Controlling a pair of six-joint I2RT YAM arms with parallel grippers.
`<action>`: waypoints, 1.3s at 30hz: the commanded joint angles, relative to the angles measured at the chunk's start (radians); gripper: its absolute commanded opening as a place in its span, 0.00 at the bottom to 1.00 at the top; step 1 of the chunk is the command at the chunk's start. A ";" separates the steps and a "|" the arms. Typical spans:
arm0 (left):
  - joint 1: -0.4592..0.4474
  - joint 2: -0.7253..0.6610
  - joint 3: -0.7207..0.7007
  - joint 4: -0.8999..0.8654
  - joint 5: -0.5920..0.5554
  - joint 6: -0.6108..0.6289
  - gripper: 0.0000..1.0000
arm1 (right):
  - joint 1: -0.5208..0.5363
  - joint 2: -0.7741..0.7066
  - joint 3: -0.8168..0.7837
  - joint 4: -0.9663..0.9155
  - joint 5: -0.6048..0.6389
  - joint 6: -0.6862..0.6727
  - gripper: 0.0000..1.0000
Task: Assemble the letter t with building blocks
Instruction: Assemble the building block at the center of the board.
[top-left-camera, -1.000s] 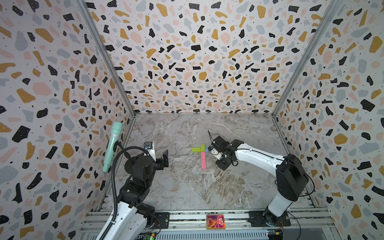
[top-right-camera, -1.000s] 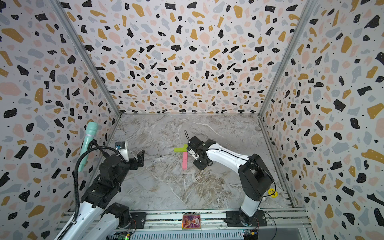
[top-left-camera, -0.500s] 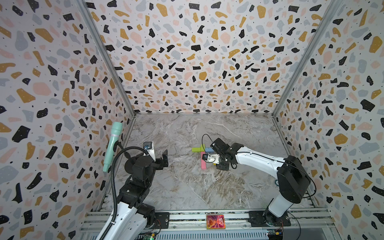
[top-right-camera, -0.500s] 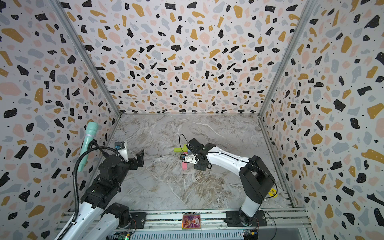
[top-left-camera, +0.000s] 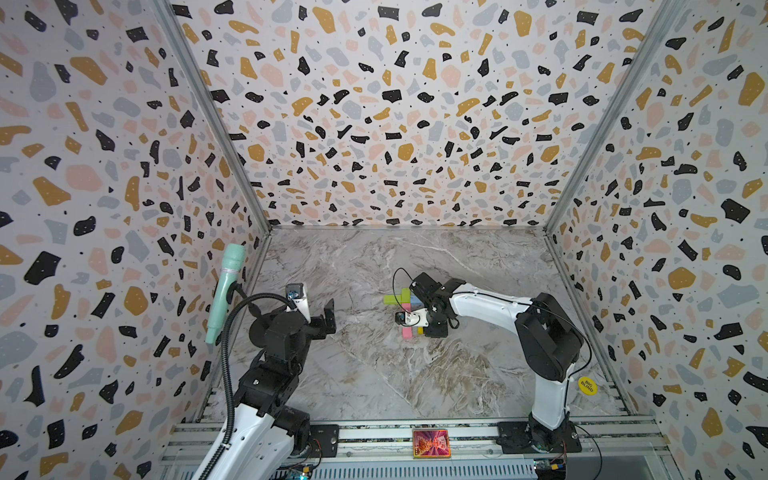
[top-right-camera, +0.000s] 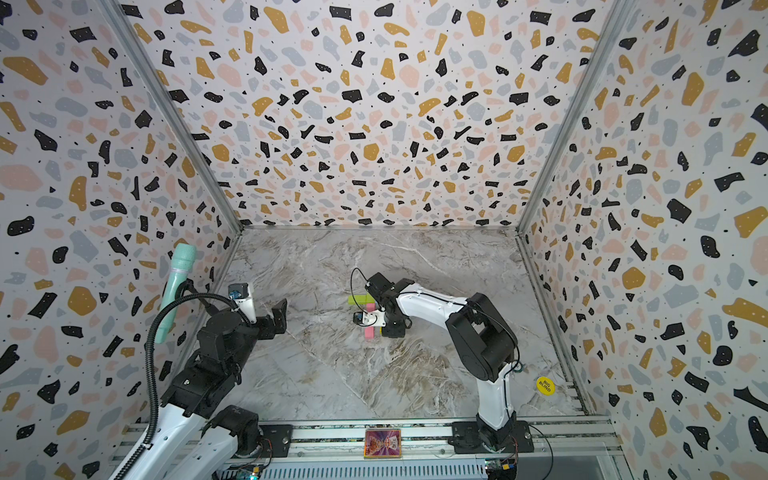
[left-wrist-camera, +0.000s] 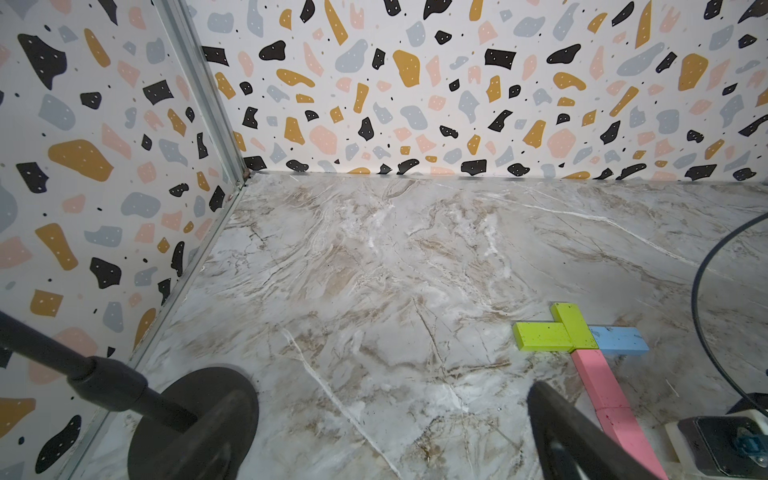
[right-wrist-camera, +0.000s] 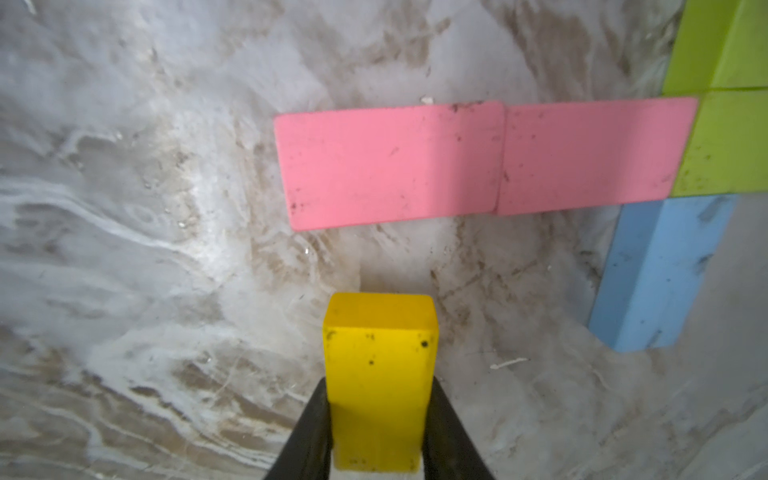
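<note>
Marble-patterned tabletop (top-left-camera: 374, 374) inside terrazzo-print walls carries the bricks. The right arm rises from the front rail, elbow high, with its forearm stretched toward the pink stem (right-wrist-camera: 415, 166) and its wrist bent down. The right gripper (right-wrist-camera: 378, 382) is clamped on the yellow brick (right-wrist-camera: 380, 332). That brick's long axis runs along the fingers and crosswise to the pink stem, its free end pointing at the stem's side, near but apart. The stem's two bricks lie end to end, meeting the green bricks (left-wrist-camera: 557, 332), with the blue brick (left-wrist-camera: 619, 338) beside them. The left arm sits folded, well apart from the pink stem. Whether the left gripper (top-left-camera: 328, 313) is apart or together, I cannot tell.
</note>
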 joint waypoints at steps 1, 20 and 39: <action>-0.003 -0.007 -0.005 0.015 -0.021 0.005 0.99 | -0.001 0.003 0.038 -0.044 -0.023 -0.024 0.00; -0.003 -0.002 -0.004 0.013 -0.023 0.007 0.99 | 0.040 0.068 0.067 -0.052 -0.036 0.002 0.06; -0.003 -0.005 -0.002 0.009 -0.029 0.006 0.99 | 0.038 0.093 0.062 -0.033 -0.003 0.012 0.15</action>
